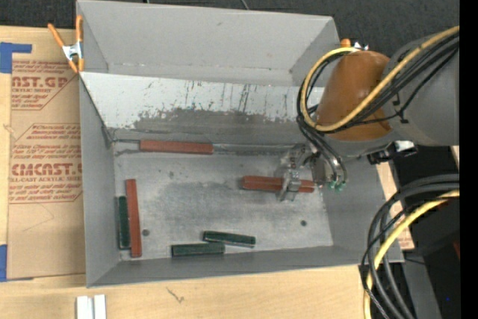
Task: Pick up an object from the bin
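- Grey metal bin [97,160] with a scuffed floor; dark green sticks [228,238] lie along its near wall.
- Red-brown stick [261,184] lies flat right of centre, with the gripper [291,181] down across its right end.
- Whether it is clamped or loose, I cannot tell.

Grey sheet-metal bin [202,41]: matt. Walls mostly clean; floor and lower back wall scuffed, with dark scratches and worn patches. Red-brown bar [261,183] at the gripper [291,187]: smooth, matt, plastic or painted wood, can't tell which. Back red-brown bar [175,148] and left red-brown bar [133,217] have the same finish. Left green bar [122,222], front green bar [229,238] and corner green bar [198,250]: dark, smooth, slight sheen. Gripper is bare metal with a dull shine. Orange cover [358,97] on the wrist: glossy, smooth, looks plastic. Cables [306,97]: yellow and black, smooth rubbery sheath. Arm [433,93] housing: grey, smooth, satin. Counter [246,295]: pale wood look, matt.
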Controlling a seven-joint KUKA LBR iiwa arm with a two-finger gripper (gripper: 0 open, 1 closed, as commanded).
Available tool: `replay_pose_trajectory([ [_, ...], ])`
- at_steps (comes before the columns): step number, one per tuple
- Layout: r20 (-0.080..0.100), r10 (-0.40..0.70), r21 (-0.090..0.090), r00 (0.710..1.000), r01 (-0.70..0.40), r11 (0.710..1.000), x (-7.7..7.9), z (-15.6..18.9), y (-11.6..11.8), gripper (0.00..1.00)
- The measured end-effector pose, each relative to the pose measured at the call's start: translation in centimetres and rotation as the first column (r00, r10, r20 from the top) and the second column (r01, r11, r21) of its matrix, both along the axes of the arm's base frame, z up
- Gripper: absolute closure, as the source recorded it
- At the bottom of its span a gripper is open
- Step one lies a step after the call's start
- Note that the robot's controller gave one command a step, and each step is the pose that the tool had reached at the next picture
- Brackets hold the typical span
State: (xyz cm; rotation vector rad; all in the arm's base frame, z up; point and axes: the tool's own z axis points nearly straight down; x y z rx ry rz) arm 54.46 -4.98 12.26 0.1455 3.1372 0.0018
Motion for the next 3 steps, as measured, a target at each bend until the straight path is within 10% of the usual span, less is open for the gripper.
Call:
replay_pose_trajectory([
  [3,0.002,0.000,0.000,1.000,0.000,1.000,0.0,3.3,0.0,1.00],
])
